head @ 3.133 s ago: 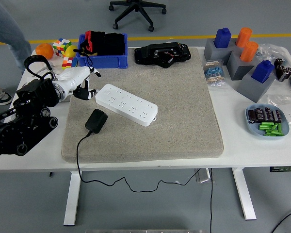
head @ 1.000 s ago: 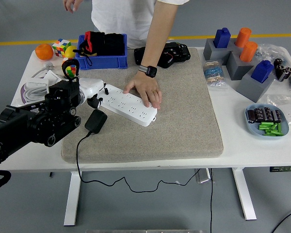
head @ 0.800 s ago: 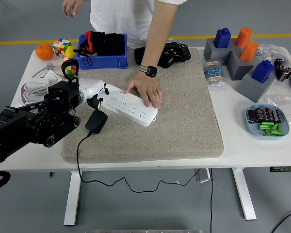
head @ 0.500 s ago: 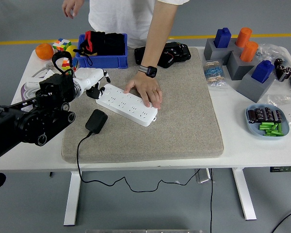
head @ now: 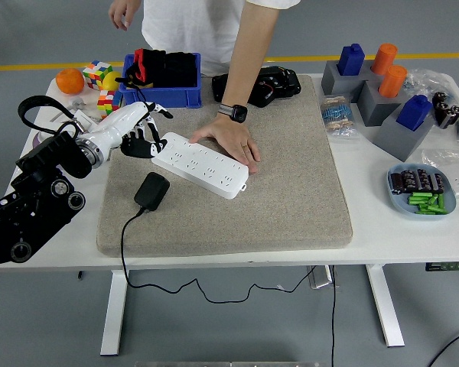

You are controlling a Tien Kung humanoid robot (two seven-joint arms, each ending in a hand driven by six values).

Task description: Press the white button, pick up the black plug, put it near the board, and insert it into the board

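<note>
A white power strip (head: 199,166) lies slantwise on the grey mat (head: 291,183). A person's hand (head: 231,142) rests on its far side and holds it down. The black plug (head: 152,190) lies on the mat just in front of the strip's left end, its cable running off the table's front edge. My left hand (head: 140,131), white with dark fingertips, hovers at the strip's left end with fingers loosely curled and holds nothing. My right hand is out of view.
A blue bin (head: 162,82) with black items stands behind the strip. An orange (head: 69,80) and puzzle cubes (head: 99,74) sit at the back left. Grey blocks with blue and orange pegs (head: 382,84) stand at the back right, a blue dish (head: 421,191) at right.
My left hand has opened wider and is still at the strip's left end. The person's hand stays on the strip.
</note>
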